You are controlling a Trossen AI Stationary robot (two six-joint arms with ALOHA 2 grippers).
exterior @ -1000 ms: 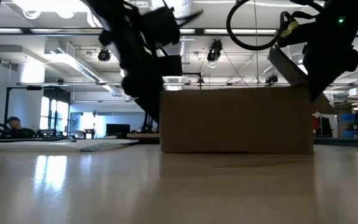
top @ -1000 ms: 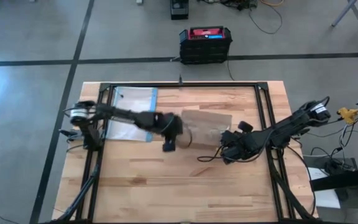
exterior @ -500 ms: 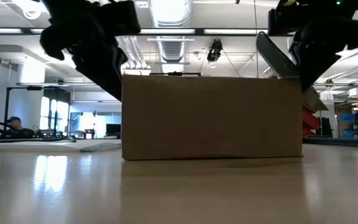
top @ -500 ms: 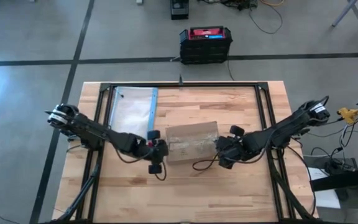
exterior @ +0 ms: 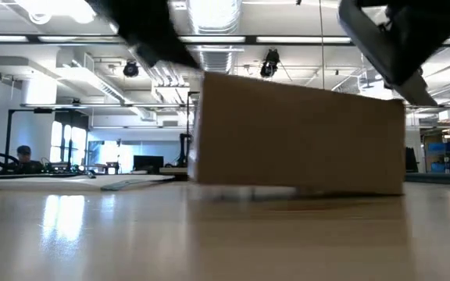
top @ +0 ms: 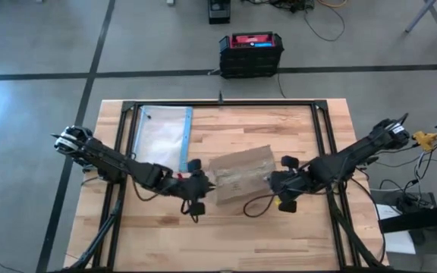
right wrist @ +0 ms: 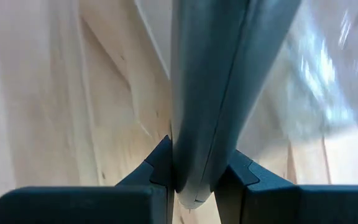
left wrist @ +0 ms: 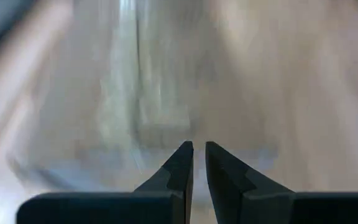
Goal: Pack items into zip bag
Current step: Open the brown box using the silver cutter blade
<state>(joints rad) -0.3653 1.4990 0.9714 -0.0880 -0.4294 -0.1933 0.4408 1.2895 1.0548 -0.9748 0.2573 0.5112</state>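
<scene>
Fingers of the right gripper (right wrist: 194,177) are clenched on a slim grey tool (right wrist: 219,87), which runs away from the wrist between the two pads. Seen from above, this gripper (top: 283,189) sits just at the 3 o'clock side of the cardboard box (top: 240,180), and the left gripper (top: 196,191) sits just at its 9 o'clock side. Fingers of the left one (left wrist: 178,168) are nearly together, with only a thin gap and most likely something thin between them.

I judge that the two arms flank the box in order to tilt or push it. From table height the box (exterior: 299,136) looks slanted, one lower edge seemingly a little off the table (exterior: 209,234).

The zip bag (top: 161,130) lies flat toward 10 o'clock of the box, well apart, with its blue strip on the side facing the box. The small items I cannot find for certain; some pale marks show on the box, but too small to tell.

The box stands between the two grippers, and the left arm (top: 120,161) crosses near the bag's lower corner.
</scene>
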